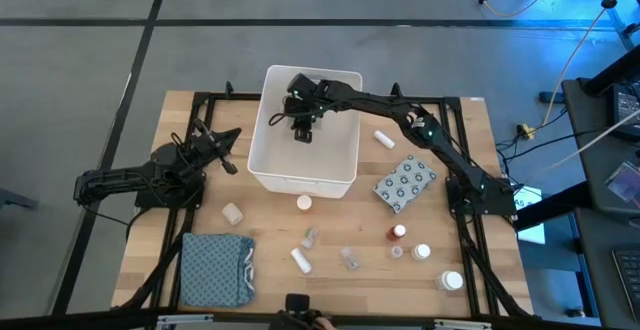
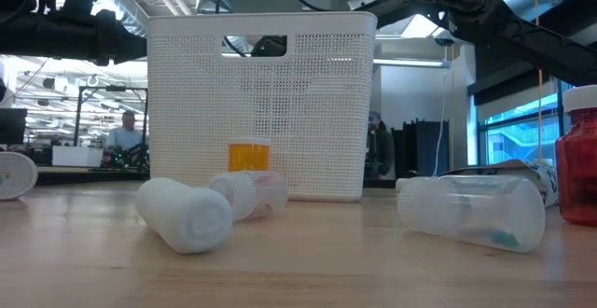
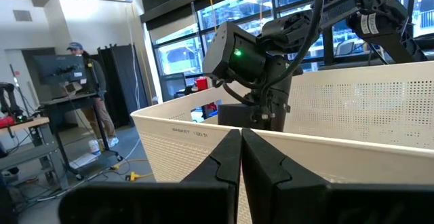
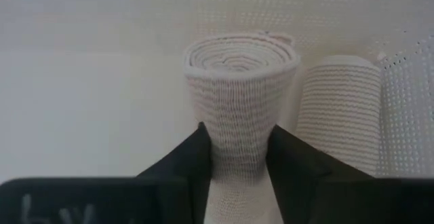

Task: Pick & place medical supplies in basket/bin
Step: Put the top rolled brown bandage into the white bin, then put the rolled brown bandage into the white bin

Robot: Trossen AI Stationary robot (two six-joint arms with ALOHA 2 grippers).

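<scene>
right pincer [image 4: 239,157] in bin [image 1: 262,160] | grips bandage roll [image 4: 241,95] | roll's long axis runs 12–6, straight ahead between my fingers

Pale planked wooden table top [image 1: 200,120], matt, grain visible. Large white perforated plastic tub [image 2: 261,103] at frame centre, matt. Beige woven gauze bandage roll [image 4: 241,88], coarse weave. Folded blue-grey patterned cloth [image 1: 215,268] at lower left, soft. Clear plastic vial [image 2: 471,210], glossy

Tub [image 1: 300,178] at upper centre of the high view, dotted packet [image 1: 404,183] to its right, folded cloth [image 1: 215,268] lower left, bottles [image 1: 399,232] lower right.
</scene>
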